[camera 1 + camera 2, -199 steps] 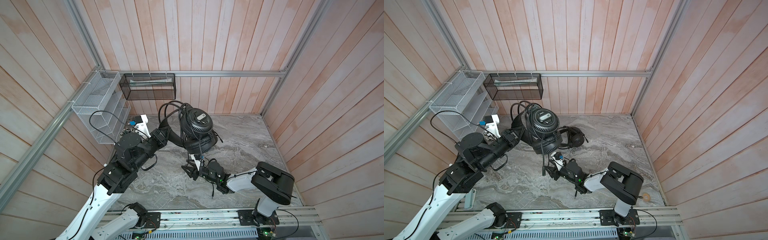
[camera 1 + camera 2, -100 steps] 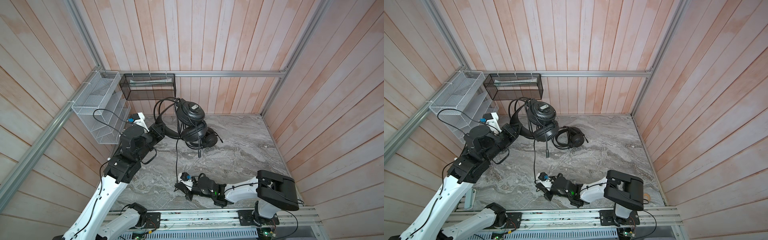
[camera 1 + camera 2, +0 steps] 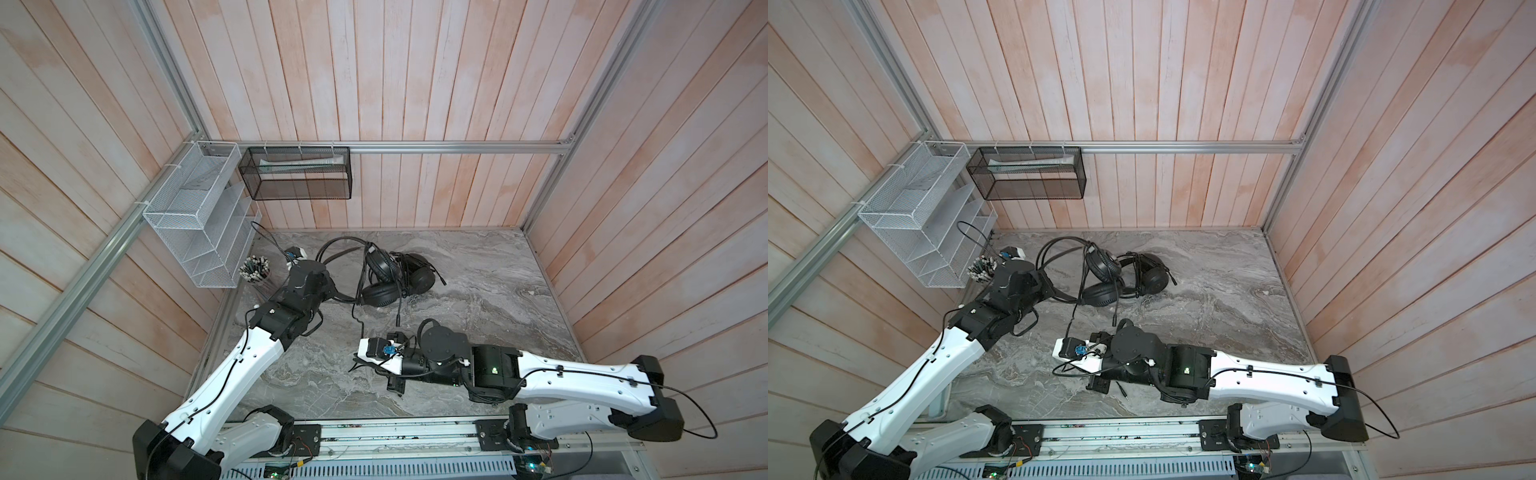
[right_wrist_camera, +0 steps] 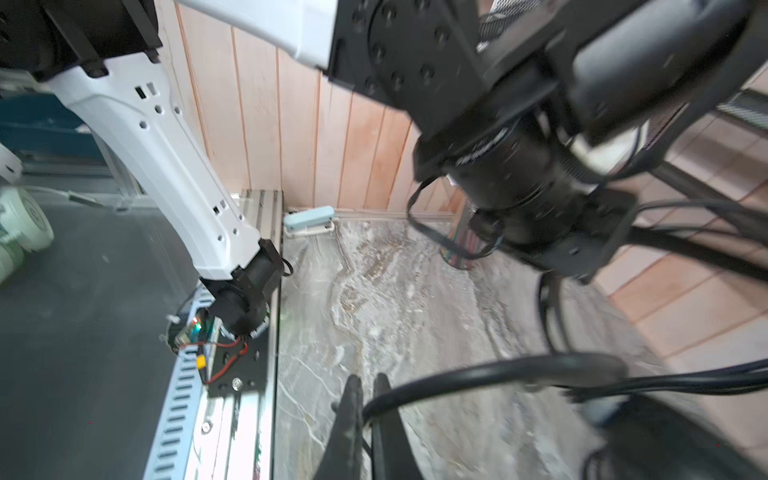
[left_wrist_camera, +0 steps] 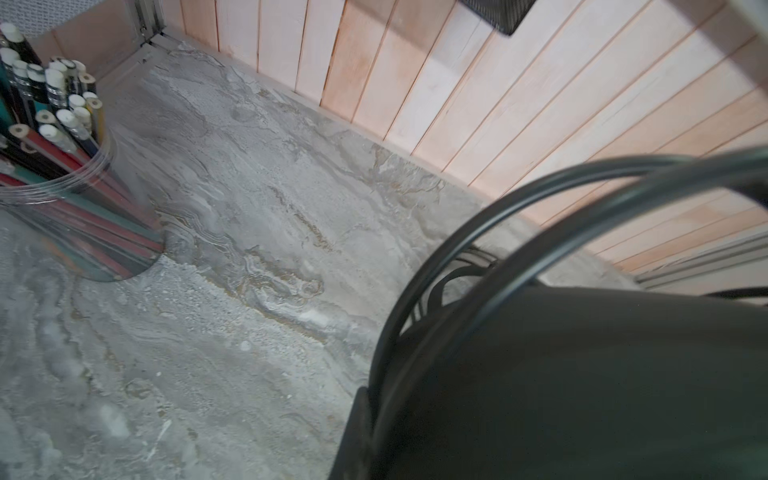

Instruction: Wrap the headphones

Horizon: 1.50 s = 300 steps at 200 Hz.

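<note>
Headphones [image 3: 382, 270] gripped by 2 closed end effectors.
Left end effector [image 3: 332, 291] is clamped on 1 headset's headband [image 5: 490, 208]; right end effector [image 4: 368, 380], toward the surface's [image 3: 478, 291] near edge, pinches a thin black cable [image 4: 498, 370]. The other headset lies near the middle of the far edge.

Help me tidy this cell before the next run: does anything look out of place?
Yes. One headphone lies at the back of the table and the other is held above it by the left arm, cords crossing over them, and one loose cable trails forward toward the right arm. The pencil cup stands upright; nothing spilled.
</note>
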Motion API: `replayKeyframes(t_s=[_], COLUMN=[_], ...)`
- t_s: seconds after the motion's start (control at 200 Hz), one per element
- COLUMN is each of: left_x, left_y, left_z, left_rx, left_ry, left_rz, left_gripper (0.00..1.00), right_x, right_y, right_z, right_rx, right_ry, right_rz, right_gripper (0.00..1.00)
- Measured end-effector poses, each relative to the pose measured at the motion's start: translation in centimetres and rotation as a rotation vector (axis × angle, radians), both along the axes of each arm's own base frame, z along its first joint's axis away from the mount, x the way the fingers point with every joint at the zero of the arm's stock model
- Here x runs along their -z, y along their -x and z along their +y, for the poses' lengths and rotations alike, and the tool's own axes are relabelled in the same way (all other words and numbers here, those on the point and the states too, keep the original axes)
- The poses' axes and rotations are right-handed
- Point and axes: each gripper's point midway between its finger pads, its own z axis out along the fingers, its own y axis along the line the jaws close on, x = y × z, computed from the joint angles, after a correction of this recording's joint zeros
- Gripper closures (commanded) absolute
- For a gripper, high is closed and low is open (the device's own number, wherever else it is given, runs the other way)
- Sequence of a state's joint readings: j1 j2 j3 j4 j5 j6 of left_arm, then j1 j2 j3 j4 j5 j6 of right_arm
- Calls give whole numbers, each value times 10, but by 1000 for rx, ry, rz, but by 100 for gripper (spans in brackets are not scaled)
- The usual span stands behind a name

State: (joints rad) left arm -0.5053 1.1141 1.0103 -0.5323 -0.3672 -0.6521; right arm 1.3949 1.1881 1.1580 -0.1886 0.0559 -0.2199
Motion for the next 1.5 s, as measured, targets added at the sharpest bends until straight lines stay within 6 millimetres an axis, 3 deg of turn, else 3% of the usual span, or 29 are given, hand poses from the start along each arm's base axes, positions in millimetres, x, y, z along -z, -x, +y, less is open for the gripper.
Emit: replayKeyframes(t_s=[0.175,0.28,0.525,0.725,0.87,1.095,1.5], left_x=[29,34,4,-10,-27,-44,-52], left_y=[19,29,54,69,77,83,85], left_z=[-6,4,11,5,11,16,8], left_rx=[76,80,131,201,201,194,224], left_ry=[-207,-312,-453,-495,-462,-411,-346], left_rz=[29,22,-98,-165,-226,-285,-320], left_gripper=[100,100,100,100,100,100,100], right_x=[-28,-38,-50,-58,-50,-43,15], right_y=[-48,-53,-70,-125,-165,-205,-291], right_z=[-37,-55,-85,-111,-124,-130,-132], right_rx=[143,178,278,493,637,753,901], right_ry=[95,139,192,173,175,137,141], right_rz=[-95,-124,-192,-221,-228,-202,-66], right_gripper=[100,100,100,100,100,100,98])
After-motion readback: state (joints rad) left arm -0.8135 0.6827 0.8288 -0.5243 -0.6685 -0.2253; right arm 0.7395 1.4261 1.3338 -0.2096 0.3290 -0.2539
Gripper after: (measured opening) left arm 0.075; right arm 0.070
